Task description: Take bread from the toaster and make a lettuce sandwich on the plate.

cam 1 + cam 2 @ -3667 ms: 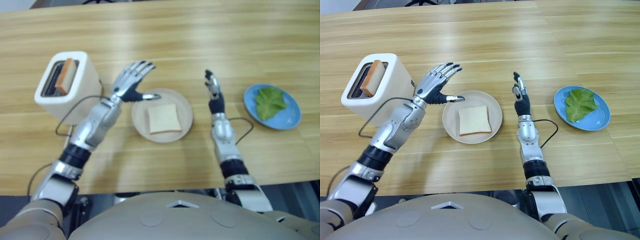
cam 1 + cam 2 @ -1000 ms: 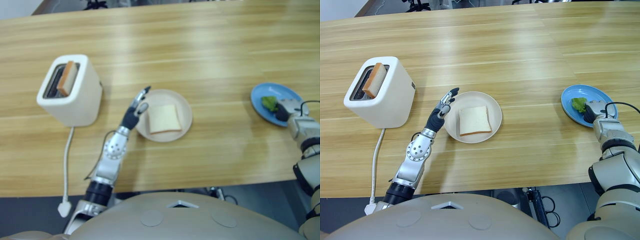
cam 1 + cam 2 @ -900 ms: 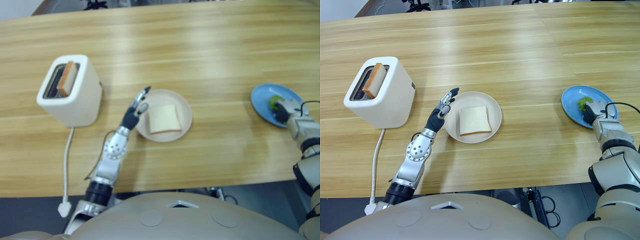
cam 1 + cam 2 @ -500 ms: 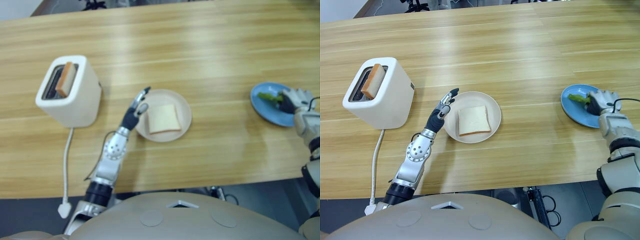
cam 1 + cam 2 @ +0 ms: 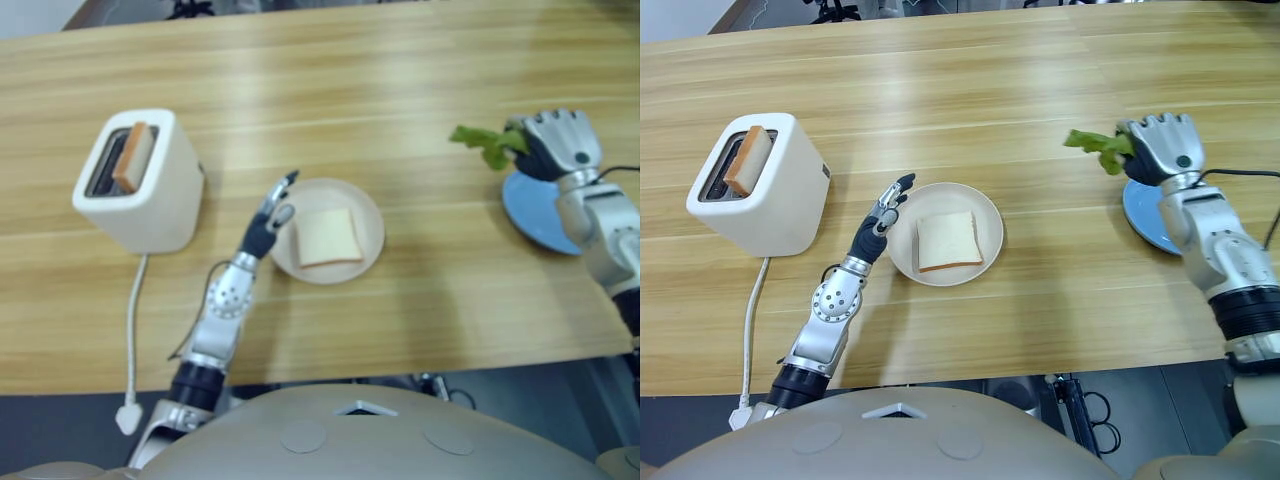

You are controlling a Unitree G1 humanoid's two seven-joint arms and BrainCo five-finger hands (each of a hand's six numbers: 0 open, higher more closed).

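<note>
My right hand (image 5: 1160,148), at the upper right of the frame, has its fingers curled around a green lettuce leaf (image 5: 1095,147), which sticks out to the left of the fist, above the table (image 5: 990,90). Just below that hand lies a blue plate (image 5: 1140,215), half covered by my wrist and forearm, so I cannot see what is on it.

My left hand (image 5: 885,215), left of centre, holds nothing. Its fingers are stretched out straight, pointing up the frame, just beside the left rim of the cream plate (image 5: 945,195). It does not touch the rim.

One white slice of bread (image 5: 948,241) lies flat on that plate at the centre. At the left stands the white toaster (image 5: 770,210) with a browned slice (image 5: 746,160) standing up in its slot. Its cord (image 5: 750,320) trails down toward the table's near edge.
</note>
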